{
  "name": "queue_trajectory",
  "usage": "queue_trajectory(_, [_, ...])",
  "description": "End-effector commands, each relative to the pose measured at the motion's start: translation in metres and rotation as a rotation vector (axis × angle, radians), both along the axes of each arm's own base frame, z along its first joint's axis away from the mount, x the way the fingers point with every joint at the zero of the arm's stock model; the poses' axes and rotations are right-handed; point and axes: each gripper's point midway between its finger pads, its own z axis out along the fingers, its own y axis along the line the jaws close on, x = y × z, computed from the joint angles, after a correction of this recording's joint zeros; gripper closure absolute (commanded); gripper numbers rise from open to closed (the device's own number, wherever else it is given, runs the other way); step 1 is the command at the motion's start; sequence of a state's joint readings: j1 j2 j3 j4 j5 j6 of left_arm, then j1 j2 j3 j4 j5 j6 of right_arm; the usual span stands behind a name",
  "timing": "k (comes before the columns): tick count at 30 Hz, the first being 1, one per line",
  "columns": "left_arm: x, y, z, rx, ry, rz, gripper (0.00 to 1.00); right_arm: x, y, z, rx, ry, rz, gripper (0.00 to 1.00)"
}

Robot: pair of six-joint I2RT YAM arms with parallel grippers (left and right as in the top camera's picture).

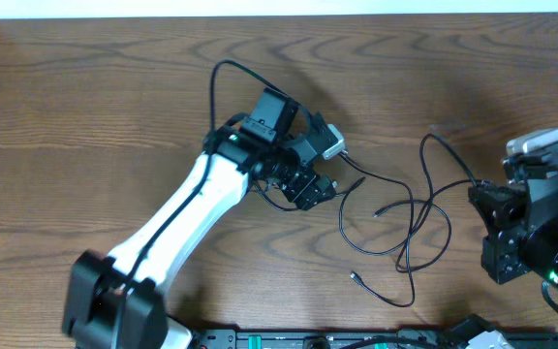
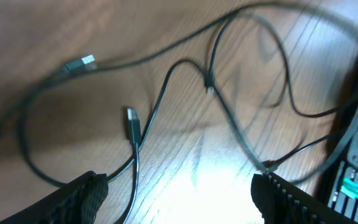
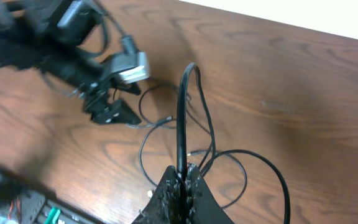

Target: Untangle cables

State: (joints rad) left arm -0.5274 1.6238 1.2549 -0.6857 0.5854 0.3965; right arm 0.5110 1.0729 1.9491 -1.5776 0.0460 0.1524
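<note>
Thin black cables (image 1: 410, 228) lie in loose crossing loops on the wooden table, between the two arms. My left gripper (image 1: 320, 184) is open and empty, well above the loops' left end. In the left wrist view its fingers (image 2: 179, 190) are spread wide, with cable strands (image 2: 210, 87) and a small plug (image 2: 131, 124) on the wood ahead. My right gripper (image 3: 182, 177) is shut on a black cable (image 3: 182, 112) that rises from its jaws; more loops (image 3: 229, 155) lie beyond. In the overhead view it (image 1: 480, 199) is at the loops' right end. A white cable shows at the right edge of the right wrist view.
A black rail with green parts (image 1: 356, 339) runs along the table's front edge. The table's back edge meets a white strip (image 1: 279, 8). The left arm's white link (image 1: 187, 218) crosses the left-middle of the table. The left gripper also shows in the right wrist view (image 3: 110, 109).
</note>
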Motion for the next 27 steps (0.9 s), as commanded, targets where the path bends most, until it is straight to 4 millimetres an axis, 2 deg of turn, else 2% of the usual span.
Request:
queue_trajectory(1, [-0.001,-0.003,-0.024,0.007,0.056,-0.025,0.18,-0.006,0.004,-0.002,-0.017,0.009,0.056,0.98])
queue_trajectory(6, [0.011,-0.005,-0.047,0.037,0.062,-0.015,0.17,-0.012,0.001,-0.008,-0.048,0.032,0.071,0.92])
queue_trajectory(11, [0.042,0.009,-0.063,0.160,-0.060,0.063,0.17,-0.017,-0.001,-0.014,-0.078,0.053,0.094,0.88])
queue_trajectory(15, [0.067,0.024,-0.068,0.249,-0.140,0.174,0.17,-0.018,-0.002,-0.016,-0.085,0.062,0.095,0.87])
queue_trajectory(18, [0.079,0.034,-0.068,0.289,-0.167,0.270,0.25,-0.018,-0.002,-0.016,-0.084,0.060,0.095,0.86])
queue_trajectory(21, [0.079,0.035,-0.069,0.276,-0.116,0.360,0.33,-0.018,-0.002,-0.016,-0.081,0.062,0.092,0.81])
queue_trajectory(25, [0.072,0.030,-0.069,0.212,0.016,0.504,0.33,-0.015,0.000,-0.018,-0.079,0.077,0.084,0.67])
queue_trajectory(26, [0.070,0.028,-0.070,0.201,0.042,0.522,0.33,-0.014,0.000,-0.019,-0.073,0.087,0.075,0.57])
queue_trajectory(27, [0.069,0.029,-0.070,0.199,0.060,0.543,0.33,-0.012,0.001,-0.020,-0.063,0.097,0.061,0.52])
